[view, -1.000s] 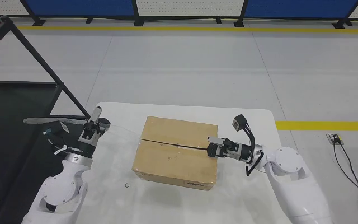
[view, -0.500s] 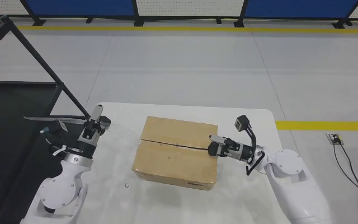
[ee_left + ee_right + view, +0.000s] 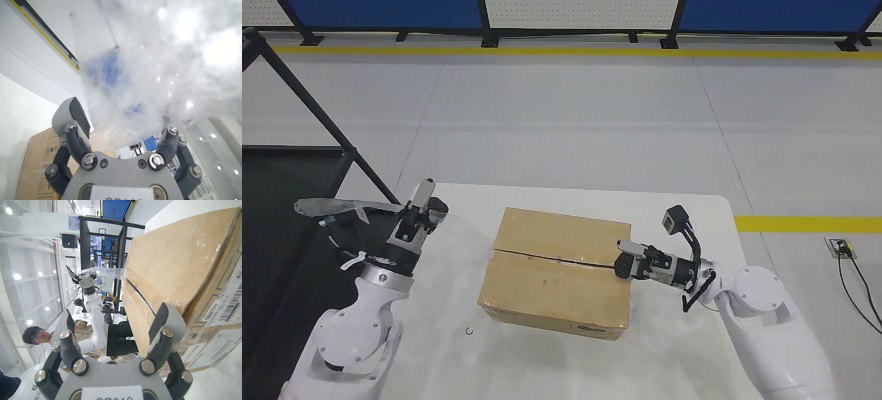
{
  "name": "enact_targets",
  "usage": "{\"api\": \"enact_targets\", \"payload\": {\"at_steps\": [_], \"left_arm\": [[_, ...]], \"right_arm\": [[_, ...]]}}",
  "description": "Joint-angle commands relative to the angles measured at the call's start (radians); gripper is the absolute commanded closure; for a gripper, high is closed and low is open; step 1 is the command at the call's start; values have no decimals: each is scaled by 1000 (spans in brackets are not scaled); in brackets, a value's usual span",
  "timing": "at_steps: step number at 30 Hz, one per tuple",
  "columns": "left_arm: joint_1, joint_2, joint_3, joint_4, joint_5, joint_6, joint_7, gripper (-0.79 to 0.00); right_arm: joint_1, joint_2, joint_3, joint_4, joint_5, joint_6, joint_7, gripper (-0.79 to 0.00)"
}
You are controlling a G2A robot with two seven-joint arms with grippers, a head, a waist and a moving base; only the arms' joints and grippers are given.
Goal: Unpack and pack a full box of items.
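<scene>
Box (image 3: 557, 270) edge sits just beside spread right tool (image 3: 620, 258).

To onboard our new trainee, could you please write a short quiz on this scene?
1. True or false: the cardboard box's top flaps lie shut.
2. Where is the right pincer? A: at the end of the box's seam; B: over the floor; C: inside the box.
3. Fill in: the clear tape strip runs from the box toward the ___ pincer.
Key: 1 true; 2 A; 3 left pincer.
</scene>
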Motion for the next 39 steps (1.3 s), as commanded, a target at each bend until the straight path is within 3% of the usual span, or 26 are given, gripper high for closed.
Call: {"api": "enact_targets", "payload": {"at_steps": [1, 26, 39], "left_arm": [[-6, 0, 2, -2, 8, -12, -19, -785], [-121, -17, 170, -34, 176, -70, -214, -785], [-194, -37, 290, -4, 248, -46, -263, -785]], "right_arm": [[1, 1, -2, 1, 0, 1, -1, -785], [-13, 18, 8, -7, 26, -9, -17, -785], [-32, 29, 32, -6, 52, -32, -25, -785]]}}
